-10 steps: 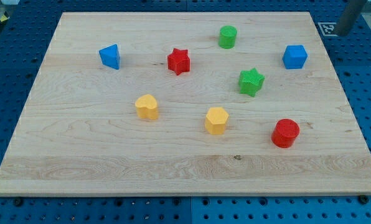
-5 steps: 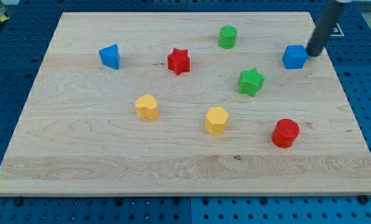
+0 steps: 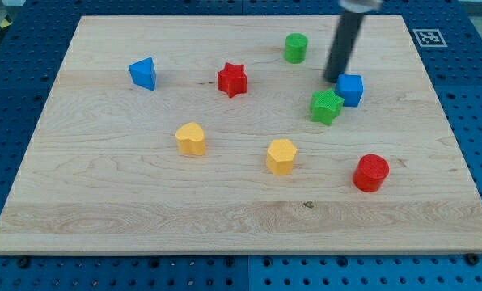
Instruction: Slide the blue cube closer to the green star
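The end effector is a plain dark rod with no jaws, so nothing is clamped; my tip (image 3: 331, 79) is seen resting on the table (image 3: 225, 218) just beside the upper left corner of the blue cube (image 3: 351, 89), though actual contact cannot be told. The blue cube is found just below and to the right of my tip, touching or nearly touching the green star (image 3: 327, 106), which lies directly below my tip. A green cylinder (image 3: 296, 48) is placed up and to the left of my tip. Farther left, a red star (image 3: 232, 79) and a blue wedge-like block (image 3: 143, 73) are seen. Well below my tip, two yellow blocks (image 3: 191, 138) (image 3: 281, 155) and a red cylinder (image 3: 371, 172) are set.
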You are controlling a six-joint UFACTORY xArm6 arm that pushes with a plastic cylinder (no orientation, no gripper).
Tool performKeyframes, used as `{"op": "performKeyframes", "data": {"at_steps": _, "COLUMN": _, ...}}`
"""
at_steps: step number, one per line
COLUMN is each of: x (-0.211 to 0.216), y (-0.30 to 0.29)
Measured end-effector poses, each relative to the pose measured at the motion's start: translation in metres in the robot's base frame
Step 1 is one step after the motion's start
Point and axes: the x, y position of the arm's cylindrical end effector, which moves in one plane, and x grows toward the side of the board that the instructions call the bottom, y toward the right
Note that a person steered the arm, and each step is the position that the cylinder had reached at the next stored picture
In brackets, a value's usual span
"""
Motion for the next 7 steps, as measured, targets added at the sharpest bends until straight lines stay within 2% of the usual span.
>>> {"op": "performKeyframes", "data": {"at_steps": 1, "x": 0.032, "y": -0.068}}
{"op": "performKeyframes", "data": {"at_steps": 2, "x": 0.016, "y": -0.078}}
{"op": "performKeyframes", "data": {"at_steps": 3, "x": -0.014, "y": -0.065}}
{"op": "performKeyframes", "data": {"at_steps": 5, "x": -0.036, "y": 0.021}}
{"op": "performKeyframes", "data": {"at_steps": 6, "x": -0.008, "y": 0.061}}
{"op": "performKeyframes", "data": {"at_steps": 7, "x": 0.014, "y": 0.065}}
